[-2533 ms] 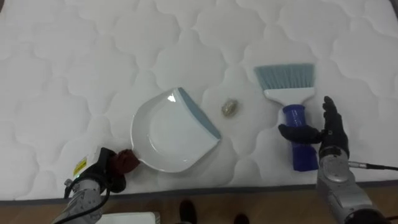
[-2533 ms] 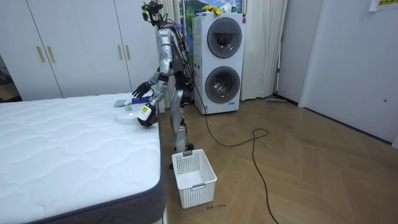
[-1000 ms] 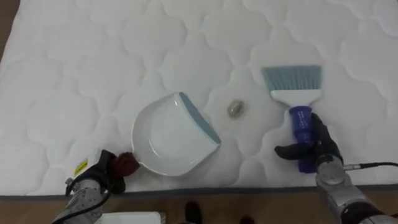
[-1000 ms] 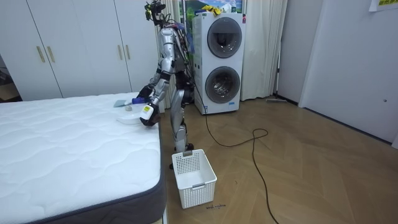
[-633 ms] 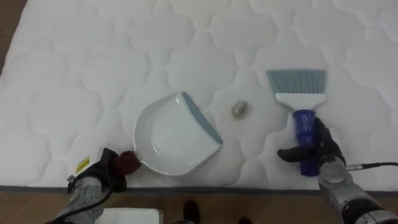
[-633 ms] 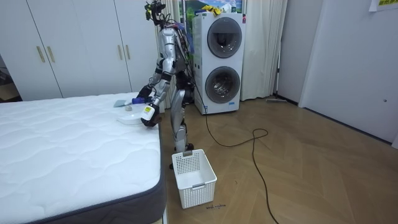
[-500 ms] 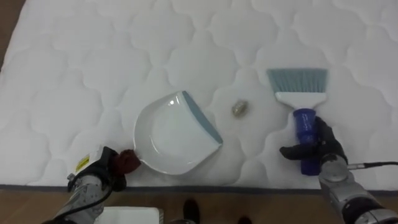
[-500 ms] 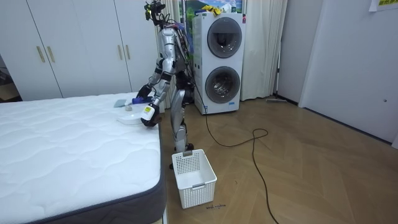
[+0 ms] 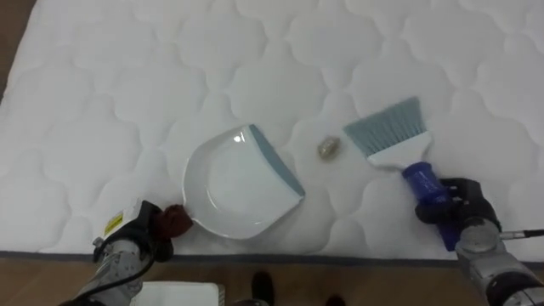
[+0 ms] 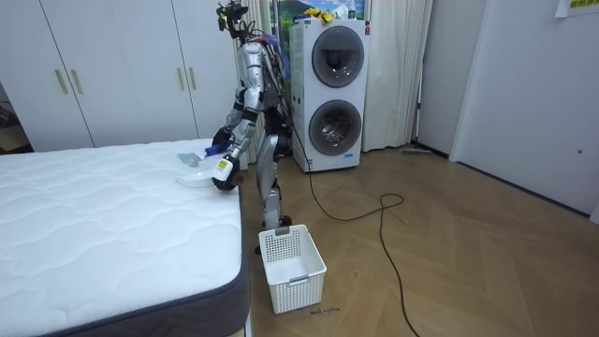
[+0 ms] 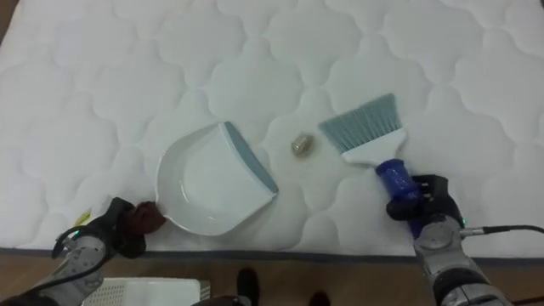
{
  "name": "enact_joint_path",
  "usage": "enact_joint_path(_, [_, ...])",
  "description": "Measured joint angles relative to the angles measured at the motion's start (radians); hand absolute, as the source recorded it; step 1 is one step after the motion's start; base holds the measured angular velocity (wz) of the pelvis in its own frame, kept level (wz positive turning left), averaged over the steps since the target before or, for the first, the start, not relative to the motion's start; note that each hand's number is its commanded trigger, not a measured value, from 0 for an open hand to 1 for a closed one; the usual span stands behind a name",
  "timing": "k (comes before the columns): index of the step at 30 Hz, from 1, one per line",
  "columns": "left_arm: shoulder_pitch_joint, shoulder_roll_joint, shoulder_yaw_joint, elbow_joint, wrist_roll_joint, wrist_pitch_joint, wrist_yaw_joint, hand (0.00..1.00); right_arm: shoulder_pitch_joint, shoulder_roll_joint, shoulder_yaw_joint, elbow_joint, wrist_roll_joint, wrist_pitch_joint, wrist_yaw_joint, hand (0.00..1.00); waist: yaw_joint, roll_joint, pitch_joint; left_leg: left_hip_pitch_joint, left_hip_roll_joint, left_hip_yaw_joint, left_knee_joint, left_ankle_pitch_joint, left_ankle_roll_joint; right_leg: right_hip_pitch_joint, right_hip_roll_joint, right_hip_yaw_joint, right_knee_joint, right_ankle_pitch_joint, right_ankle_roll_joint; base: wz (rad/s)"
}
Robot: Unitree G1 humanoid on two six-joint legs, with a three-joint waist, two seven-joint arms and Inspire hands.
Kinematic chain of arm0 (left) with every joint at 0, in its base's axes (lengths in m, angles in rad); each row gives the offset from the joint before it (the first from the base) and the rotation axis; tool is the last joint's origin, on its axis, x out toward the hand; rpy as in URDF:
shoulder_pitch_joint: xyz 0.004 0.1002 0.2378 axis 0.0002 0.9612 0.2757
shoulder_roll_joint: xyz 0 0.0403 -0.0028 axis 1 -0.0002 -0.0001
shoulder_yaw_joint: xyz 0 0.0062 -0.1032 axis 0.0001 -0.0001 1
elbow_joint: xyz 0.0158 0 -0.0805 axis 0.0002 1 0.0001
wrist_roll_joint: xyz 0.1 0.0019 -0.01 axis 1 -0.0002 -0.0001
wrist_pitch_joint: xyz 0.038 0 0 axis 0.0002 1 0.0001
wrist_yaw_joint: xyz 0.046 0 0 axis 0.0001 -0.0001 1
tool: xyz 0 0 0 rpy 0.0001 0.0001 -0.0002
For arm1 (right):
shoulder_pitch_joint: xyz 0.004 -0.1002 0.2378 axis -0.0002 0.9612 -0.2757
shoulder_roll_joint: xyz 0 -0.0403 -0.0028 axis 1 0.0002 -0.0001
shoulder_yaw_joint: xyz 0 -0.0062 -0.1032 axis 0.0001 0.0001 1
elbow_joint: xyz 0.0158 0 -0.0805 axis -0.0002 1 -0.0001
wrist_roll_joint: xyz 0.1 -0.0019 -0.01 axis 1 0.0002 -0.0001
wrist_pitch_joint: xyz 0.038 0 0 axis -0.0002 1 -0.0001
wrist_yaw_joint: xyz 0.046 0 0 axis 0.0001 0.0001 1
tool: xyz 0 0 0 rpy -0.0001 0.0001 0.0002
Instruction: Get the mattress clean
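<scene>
On the white quilted mattress lies a white dustpan with a grey-blue lip. My left hand is shut on its dark red handle at the bed's near edge. A small brownish scrap rests just right of the pan's lip. My right hand has its fingers curled round the blue handle of a brush. The brush's pale blue bristles slant up and left, close to the scrap. In the room view I stand at the bed's far corner, bent a little over the dustpan.
The mattress edge runs along the bottom, with wooden floor below it. A white slatted basket stands on the floor by the bed. Stacked washing machines are behind me, and white wardrobes line the wall.
My right hand is closing round the brush handle and has swung the brush, so its bristles have turned left toward the scrap. The left hand and dustpan stayed put.
</scene>
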Motion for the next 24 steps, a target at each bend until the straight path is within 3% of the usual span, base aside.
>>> enact_joint_path(16, [-0.002,0.0,-0.001,-0.001,0.001,0.007,0.01,1.0,-0.011,0.018,-0.014,0.029,0.039,0.008,-0.013,1.0,-0.001,0.001,-0.0008,-0.004,0.001,0.008,0.002,0.0,0.0,-0.015,-0.005,0.001,0.015,-0.002,-0.003,0.0])
enact_joint_path(24, [-0.008,0.0,-0.009,-0.007,0.005,0.023,0.005,1.0,-0.03,0.002,-0.026,0.043,-0.163,0.042,-0.08,1.0,-0.002,-0.002,-0.0036,-0.004,-0.004,0.008,0.004,0.001,0.002,-0.016,-0.009,0.002,0.023,-0.005,-0.001,0.0])
